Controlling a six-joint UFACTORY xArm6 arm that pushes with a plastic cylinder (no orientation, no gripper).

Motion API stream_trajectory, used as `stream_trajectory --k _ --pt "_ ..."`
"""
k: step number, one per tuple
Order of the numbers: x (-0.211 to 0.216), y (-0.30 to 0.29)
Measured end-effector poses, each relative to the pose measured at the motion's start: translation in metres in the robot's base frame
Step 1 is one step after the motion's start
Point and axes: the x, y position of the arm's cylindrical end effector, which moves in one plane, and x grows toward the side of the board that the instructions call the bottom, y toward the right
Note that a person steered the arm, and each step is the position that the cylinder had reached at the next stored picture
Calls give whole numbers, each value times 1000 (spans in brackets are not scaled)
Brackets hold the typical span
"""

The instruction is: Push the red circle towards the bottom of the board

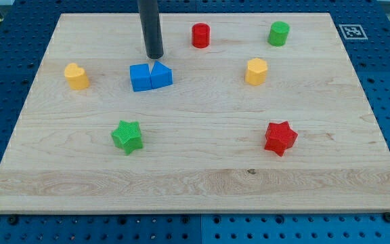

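Note:
The red circle [200,34], a short red cylinder, stands near the view's top, a little right of centre. My tip [154,57] is to its left and slightly lower, apart from it. The tip sits just above two touching blue blocks, a blue cube [140,77] and a blue triangle-like block [161,74], very close to their top edges.
A green cylinder [279,32] stands at the top right. A yellow hexagon [256,70] lies below it. A yellow heart-like block [76,76] is at the left. A green star [127,136] and a red star [280,137] lie lower on the wooden board [195,183].

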Motion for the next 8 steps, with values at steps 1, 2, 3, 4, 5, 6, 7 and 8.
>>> stream_trajectory --k 1,2,3,4,5,6,7,8 --pt "-3 11" --pt "-3 12" --pt "-4 22" --pt "-14 31" --pt "-21 40" --pt "-53 40" --pt "-76 40" --pt "-77 50"
